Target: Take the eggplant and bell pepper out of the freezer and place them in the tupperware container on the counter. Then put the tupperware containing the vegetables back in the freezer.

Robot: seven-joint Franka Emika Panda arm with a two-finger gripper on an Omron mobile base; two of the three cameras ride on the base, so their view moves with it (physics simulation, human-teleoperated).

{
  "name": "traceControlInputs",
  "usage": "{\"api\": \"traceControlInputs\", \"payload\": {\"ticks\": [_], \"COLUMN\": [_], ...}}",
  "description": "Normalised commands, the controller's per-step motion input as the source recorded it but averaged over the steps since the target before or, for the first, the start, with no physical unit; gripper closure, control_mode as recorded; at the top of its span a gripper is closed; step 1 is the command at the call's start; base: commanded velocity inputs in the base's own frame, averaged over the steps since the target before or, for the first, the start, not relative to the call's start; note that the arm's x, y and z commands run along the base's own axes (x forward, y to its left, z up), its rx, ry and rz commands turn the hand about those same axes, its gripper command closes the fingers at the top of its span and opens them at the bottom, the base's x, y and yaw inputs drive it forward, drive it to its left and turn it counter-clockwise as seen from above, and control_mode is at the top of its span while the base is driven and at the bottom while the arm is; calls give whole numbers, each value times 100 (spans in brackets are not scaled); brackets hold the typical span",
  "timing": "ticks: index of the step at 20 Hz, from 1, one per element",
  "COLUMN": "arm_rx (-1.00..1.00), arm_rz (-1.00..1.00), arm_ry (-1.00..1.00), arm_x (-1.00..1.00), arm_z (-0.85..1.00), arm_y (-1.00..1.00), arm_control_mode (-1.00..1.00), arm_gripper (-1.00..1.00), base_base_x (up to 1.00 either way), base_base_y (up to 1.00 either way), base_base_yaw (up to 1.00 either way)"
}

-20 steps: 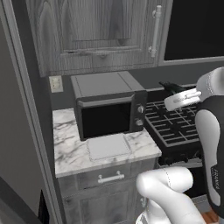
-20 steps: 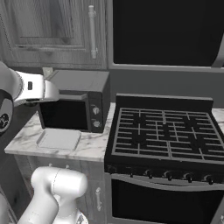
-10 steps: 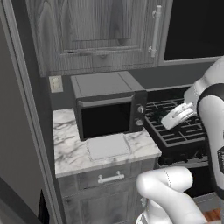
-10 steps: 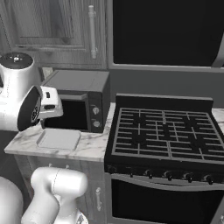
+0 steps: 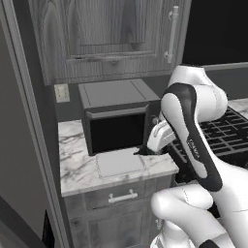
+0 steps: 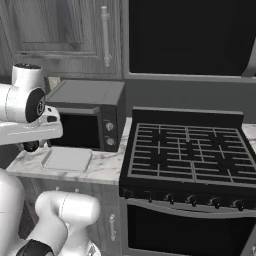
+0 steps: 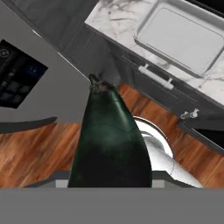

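A dark green-black eggplant (image 7: pixel 109 144) fills the bottom middle of the hand view, and my gripper is shut on it with the fingertips hidden behind it. In the left base view my gripper (image 5: pixel 144 151) only looks close to the tupperware container (image 5: pixel 119 163); it is out in front of the counter, above the floor. The container, a flat pale tray (image 7: pixel 181 37), lies empty on the marble counter (image 5: pixel 77 169) and is also seen in the right base view (image 6: pixel 66 159). The freezer's grey side (image 5: pixel 22 145) stands at the far left. The bell pepper is out of view.
A black-fronted microwave (image 5: pixel 117 116) sits right behind the tray. The stove with black grates (image 6: pixel 187 152) lies to the right of the counter. Grey cabinets (image 5: pixel 111 38) hang above. A drawer with a silver handle (image 5: pixel 123 196) sits under the counter.
The arm has swung left and come down, with the gripper still out in front of the counter.
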Motion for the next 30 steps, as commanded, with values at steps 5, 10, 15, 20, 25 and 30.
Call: {"api": "traceControlInputs", "payload": {"ticks": [5,10,15,20,25,30], "arm_rx": [-15,-9,-1,0,0,5], "arm_rz": [-5,-6,-2,0,0,0], "arm_ry": [1,0,0,-6,-17,-13], "arm_x": [50,53,37,39,24,20], "arm_z": [-40,-42,-41,-50,-49,-27], "arm_y": [28,22,16,2,0,0], "arm_control_mode": [-100,-100,-100,-100,-100,-100], "arm_gripper": [100,100,100,100,100,100], "base_base_x": [0,0,0,0,0,0], "base_base_y": [0,0,0,0,0,0], "base_base_yaw": [0,0,0,0,0,0]}}
